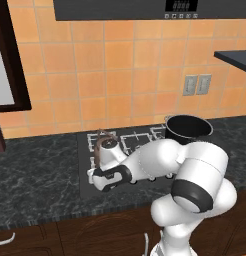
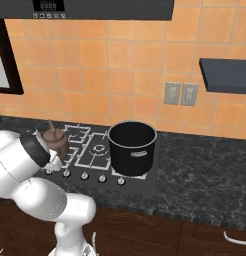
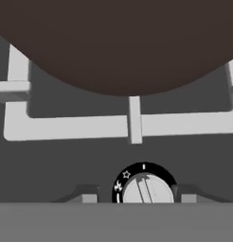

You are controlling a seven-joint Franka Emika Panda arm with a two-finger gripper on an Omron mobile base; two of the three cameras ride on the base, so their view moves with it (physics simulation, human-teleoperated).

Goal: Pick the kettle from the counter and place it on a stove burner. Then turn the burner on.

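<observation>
The brown kettle (image 1: 107, 146) (image 2: 56, 140) stands upright on the front-left stove burner (image 3: 90, 125), whose silver grate bars run under its dark round body (image 3: 123, 42). My gripper (image 1: 93, 174) (image 3: 137, 197) is low at the cooktop's front edge, just in front of the kettle. Its two dark fingertips (image 3: 88, 196) stand on either side of a round silver knob (image 3: 147, 190) with a black dial ring. The jaws are open around the knob, and a gap shows on each side. The counter (image 1: 35, 165) (image 2: 205, 170) runs left and right of the cooktop.
A large black pot (image 1: 188, 128) (image 2: 132, 146) occupies a burner on the right of the cooktop. A row of further knobs (image 2: 102, 178) lines the cooktop front. The tiled wall carries outlets (image 2: 181, 94), and a dark shelf (image 2: 225, 75) juts out at the right.
</observation>
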